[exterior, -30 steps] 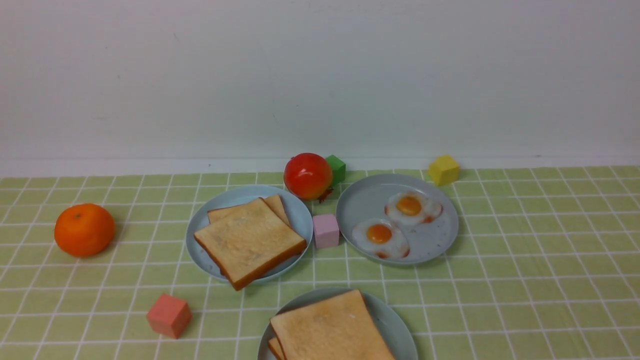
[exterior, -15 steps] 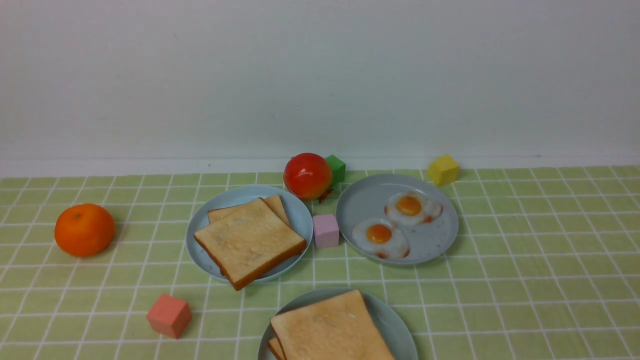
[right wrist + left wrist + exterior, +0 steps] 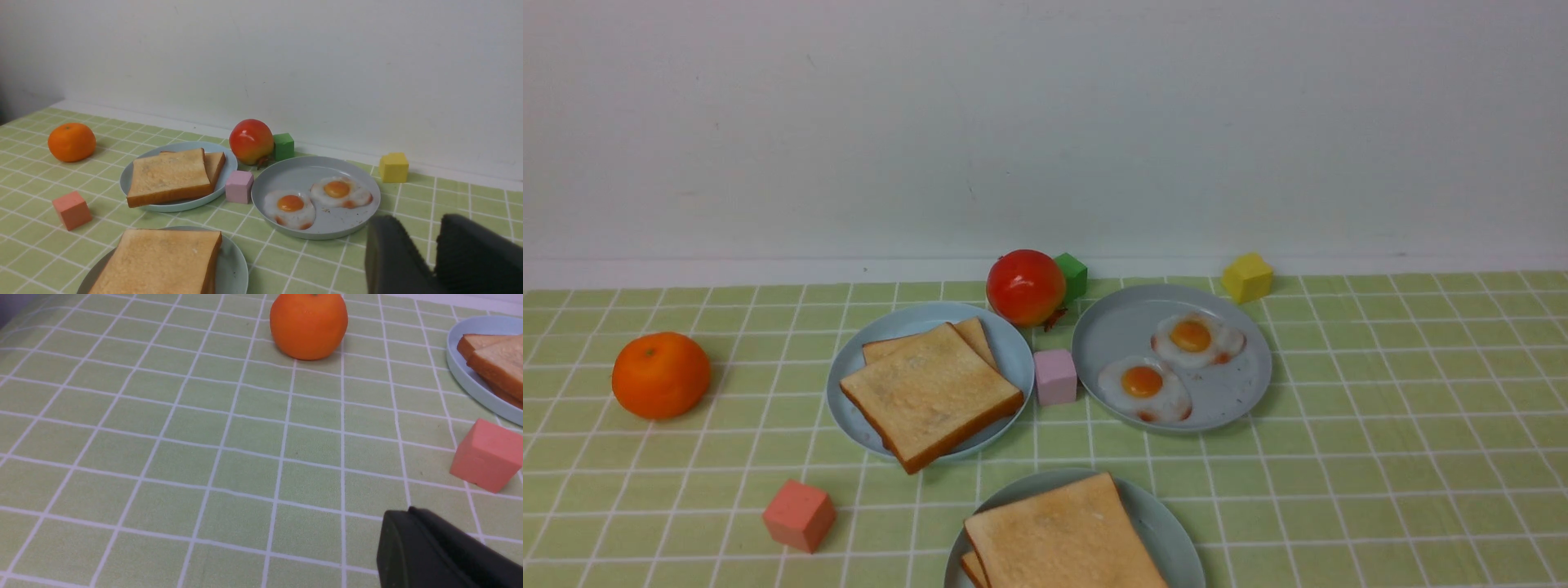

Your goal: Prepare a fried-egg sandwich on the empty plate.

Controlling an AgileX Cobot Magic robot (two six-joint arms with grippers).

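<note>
Sandwich [image 3: 163, 261] sits assembled on the near plate [image 3: 233, 265]. Right pincer [image 3: 433, 253], parted and empty, stands nearer, off its right; left pincer [image 3: 425, 547] closed, empty.

The right pincer [image 3: 437, 249] appears at the near right, its two dark fingers [image 3: 388, 253] apart with a gap between them and nothing held. The counter [image 3: 470, 204] carries a green checked cloth.

The near plate [image 3: 235, 265] holds the stacked toast [image 3: 157, 261]; no egg is visible in the stack. The far-left plate [image 3: 139, 171] holds two overlapping toast slices [image 3: 169, 175]. The right plate [image 3: 294, 171] holds two fried eggs [image 3: 316, 198], touching.

- Pink cube [image 3: 239, 186]: between the two far plates.
- Red fruit [image 3: 251, 141]: behind them, touching the green cube [image 3: 283, 146].
- Yellow cube [image 3: 394, 167]: far right.
- Orange [image 3: 71, 141]: far left.
- Salmon cube [image 3: 72, 210]: near left.
</note>
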